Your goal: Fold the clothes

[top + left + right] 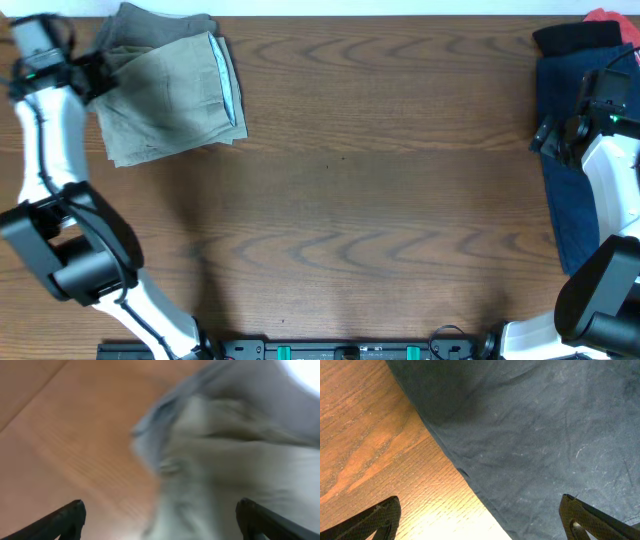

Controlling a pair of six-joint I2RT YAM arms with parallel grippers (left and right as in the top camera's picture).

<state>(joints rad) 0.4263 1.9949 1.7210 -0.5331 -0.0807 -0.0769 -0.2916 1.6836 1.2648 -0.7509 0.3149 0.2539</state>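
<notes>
- Brown wood-grain desk carries everything.
- Left end effector: released, fingers spread wide, over the khaki shorts lying folded at the far left corner.
- Right end effector: released, just above the navy garment along the right edge.
- Black garment sits at the far right corner.

the overhead camera looks straight down from high above the table, with the left arm and right arm at its side edges. the left wrist camera peers past its own fingers, very near and blurred, at the khaki shorts lying top left in the overhead. the right wrist camera sits just as close over the navy garment at the overhead's right edge.
</notes>
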